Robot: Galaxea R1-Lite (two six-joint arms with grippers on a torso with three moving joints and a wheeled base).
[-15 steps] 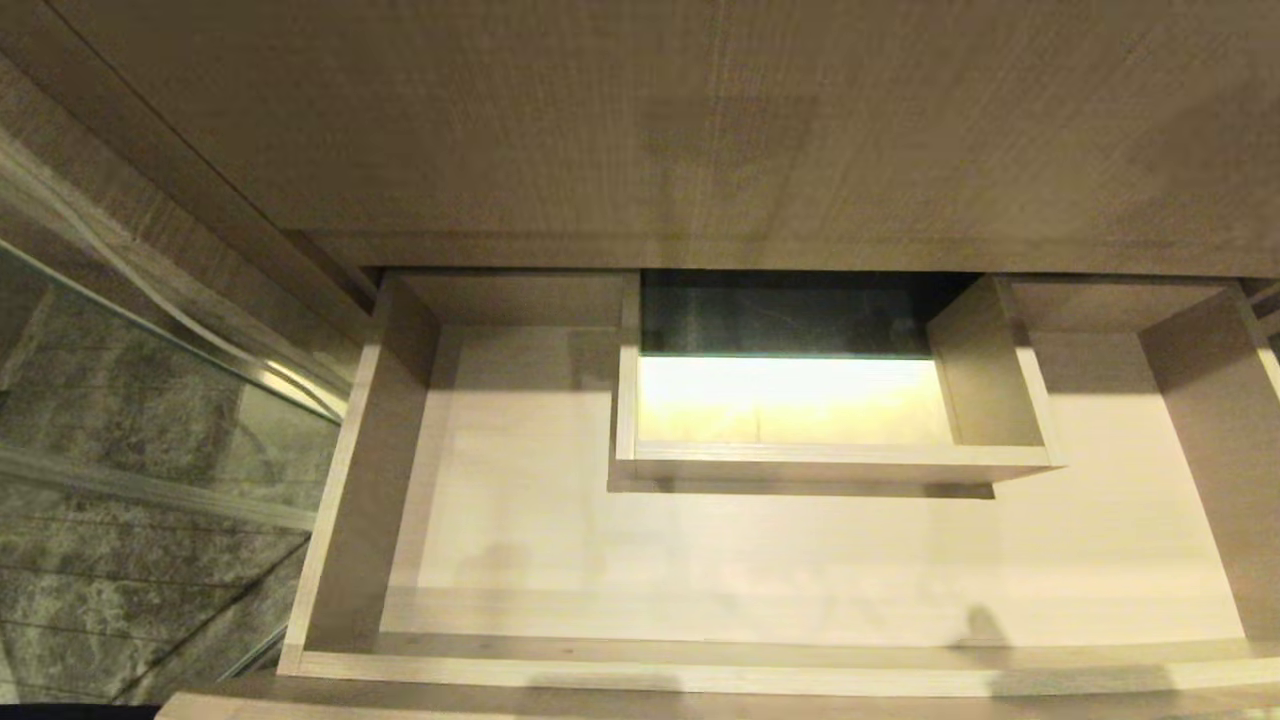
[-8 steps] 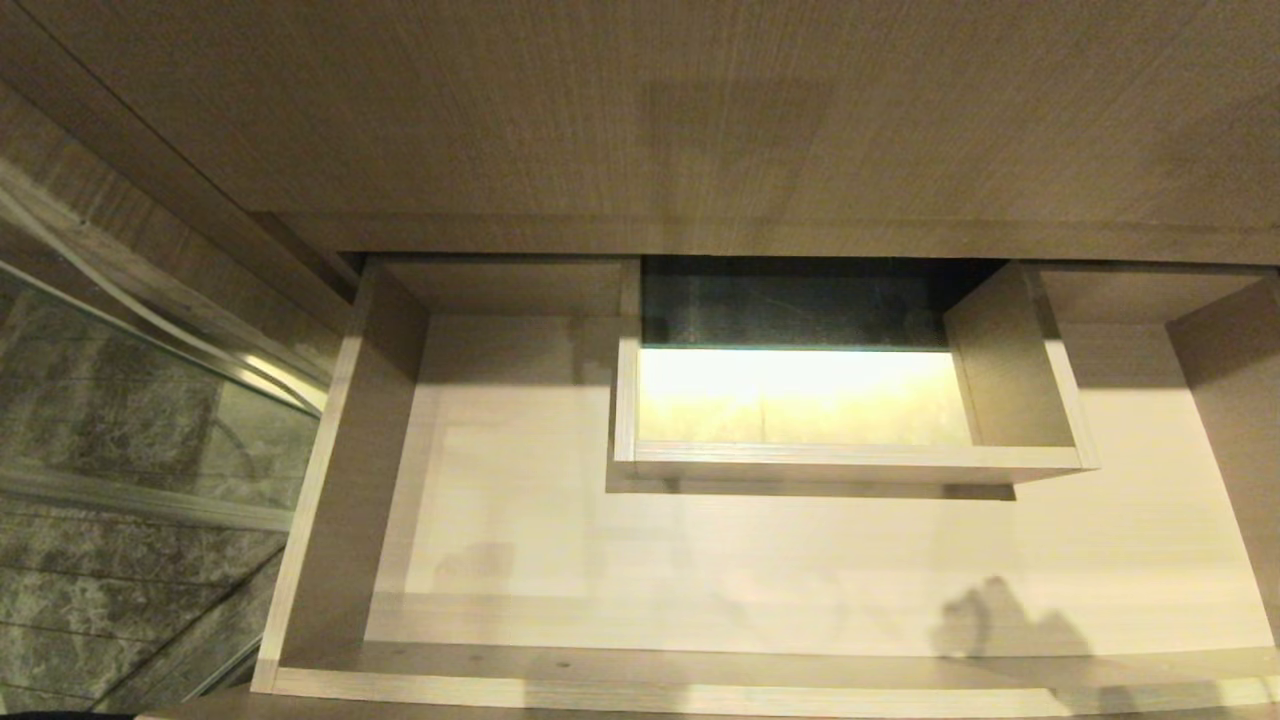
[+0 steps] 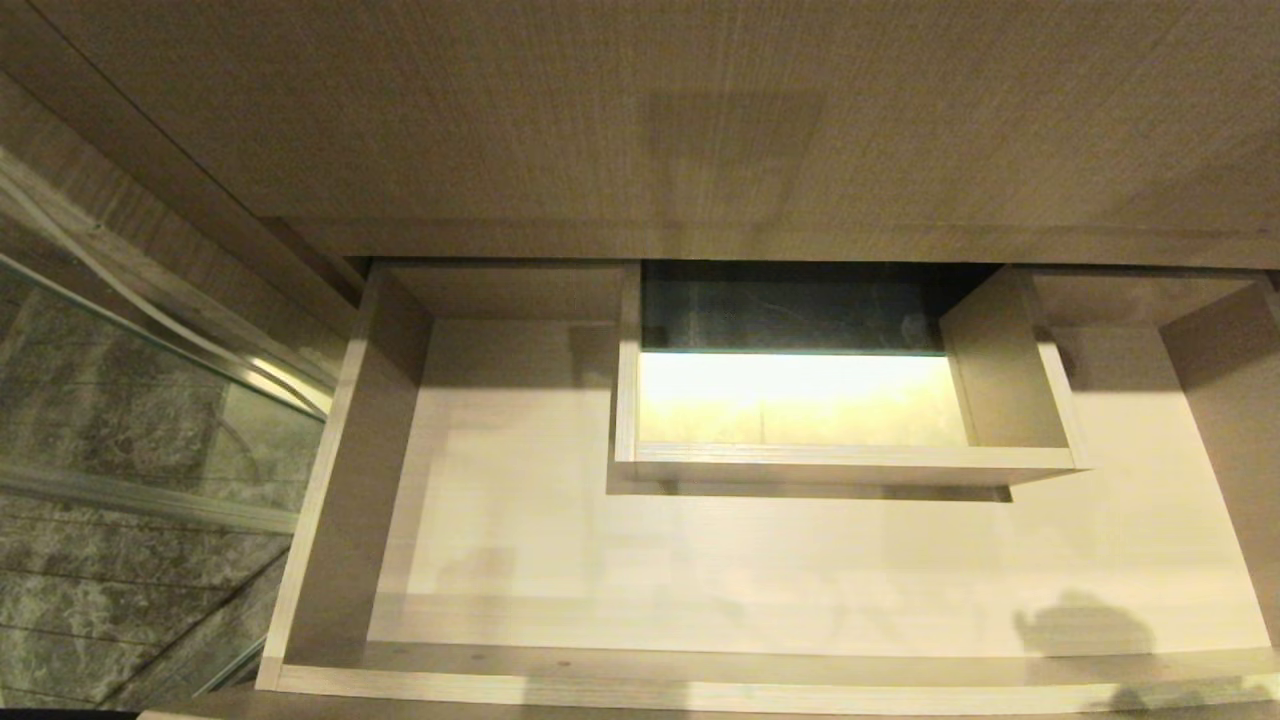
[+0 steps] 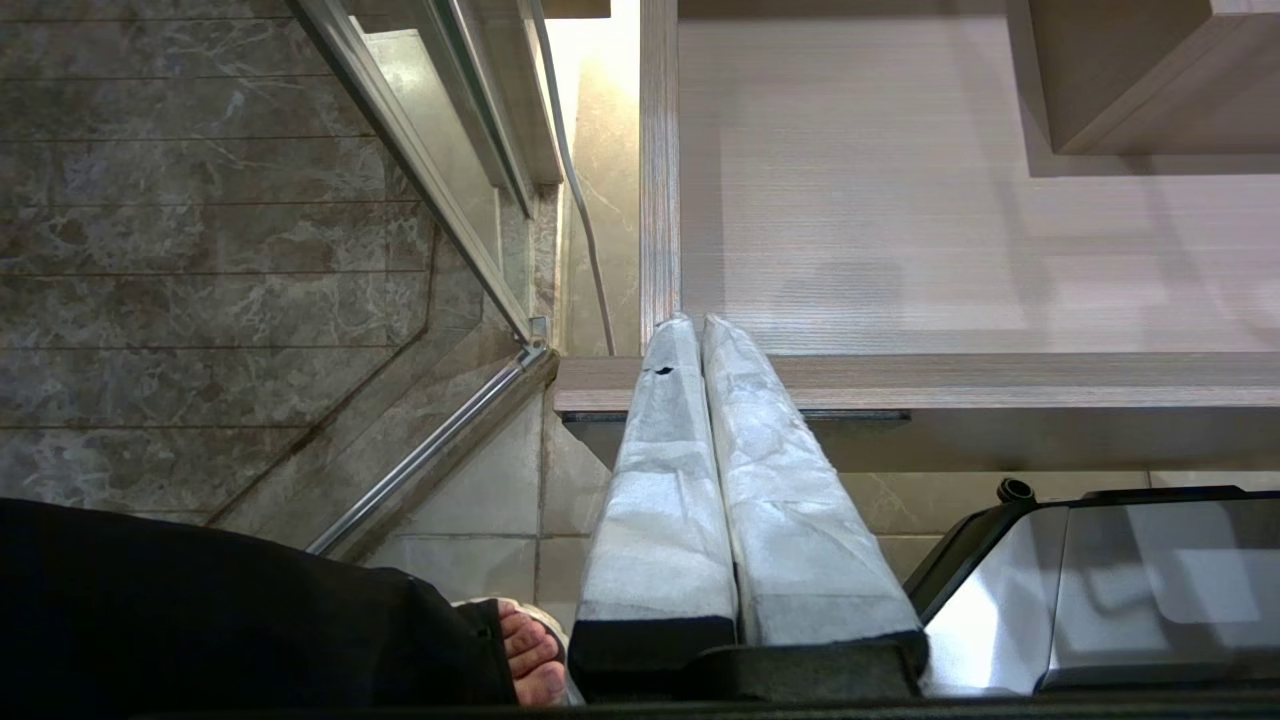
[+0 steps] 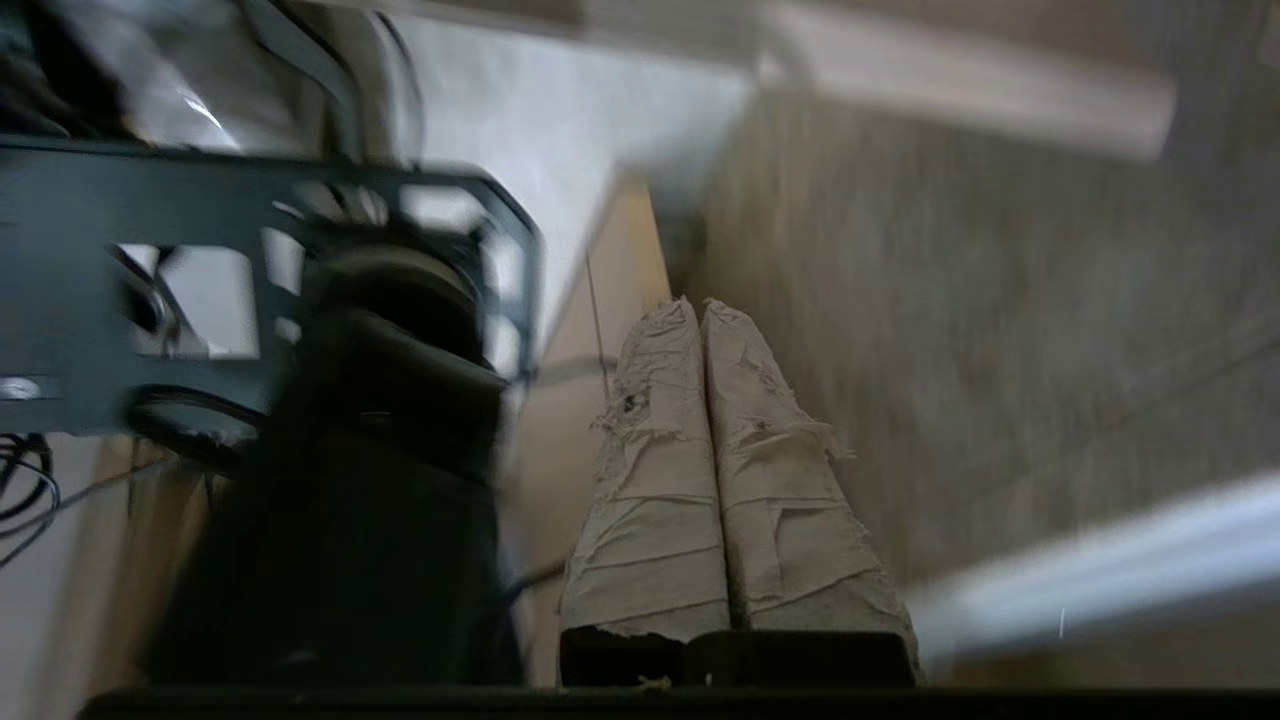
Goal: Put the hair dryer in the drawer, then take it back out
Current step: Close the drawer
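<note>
**Q:** How far along are you?

**A:** By my reckoning, barely begun. The drawer (image 3: 700,560) stands pulled out and its pale floor is bare; the hair dryer is in none of my views, so I cannot say where it lies. Putting it in and taking it back out are both left to do. My right gripper (image 5: 700,315) has its jaws pressed together with nothing between them. My left gripper (image 4: 690,330) is the same: padded jaws touching, holding nothing, parked with its tips at the drawer's front rail, near the corner.

**Q:** What is around your jaws?

**A:** Ahead of the left jaws lies the drawer floor, and further in is the boxed hole (image 3: 800,400) in that floor, with a lit surface showing through it. To one side of the left jaws is a glass panel (image 4: 440,190) with a metal rail, then grey marble tile. Behind and beside them a person's foot (image 4: 525,655) rests on the floor, and on the other side sits a dark, glossy part I take for my own base. Beside the right jaws is a black frame (image 5: 250,290); that view is too smeared to say more.

**Q:** Anything in the way?

**A:** I would judge the boxed hole's raised walls the thing to steer clear of, and the foot close to my left arm.
</note>
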